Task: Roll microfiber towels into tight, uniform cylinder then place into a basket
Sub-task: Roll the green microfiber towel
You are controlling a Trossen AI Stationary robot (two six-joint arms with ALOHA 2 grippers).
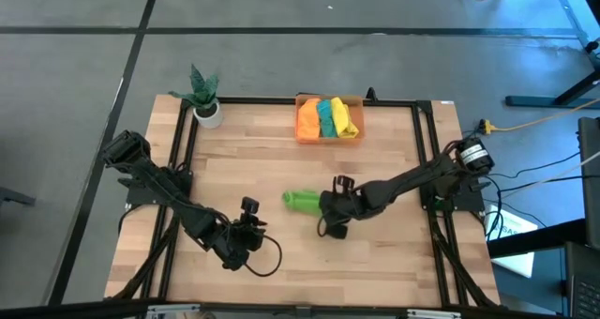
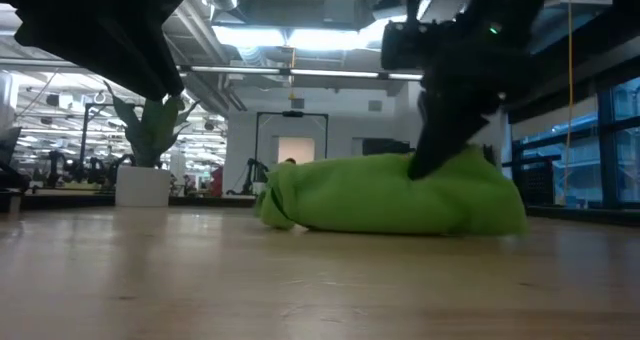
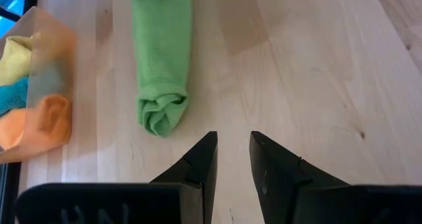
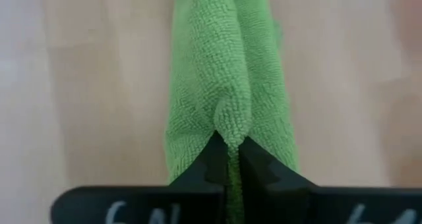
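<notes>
The light green microfiber towel [image 1: 300, 200] lies rolled into a cylinder on the wooden table, near its middle. My right gripper [image 4: 229, 143] is shut on the roll's top, toward its right end. The orange basket [image 1: 328, 131] stands at the table's far edge and holds rolled orange [image 1: 307, 120], teal [image 1: 326, 118] and yellow [image 1: 344, 118] towels. My left gripper [image 3: 233, 159] hovers open near the table's front, its fingers pointing at the green roll's spiral end [image 3: 161, 113] and touching nothing. My right gripper pinches a raised ridge of the green towel's outer cloth [image 4: 231, 122] between its two fingers. The fingers [image 2: 432, 160] come slanting down from above, toward the roll's right end. The roll [image 2: 390, 198] rests with its underside on the table.
A white pot with a green plant [image 1: 206, 108] stands at the table's far left corner. A black frame [image 1: 427, 141] runs along the table's edges. Bare wood lies between the green roll and the basket, and along the table's front.
</notes>
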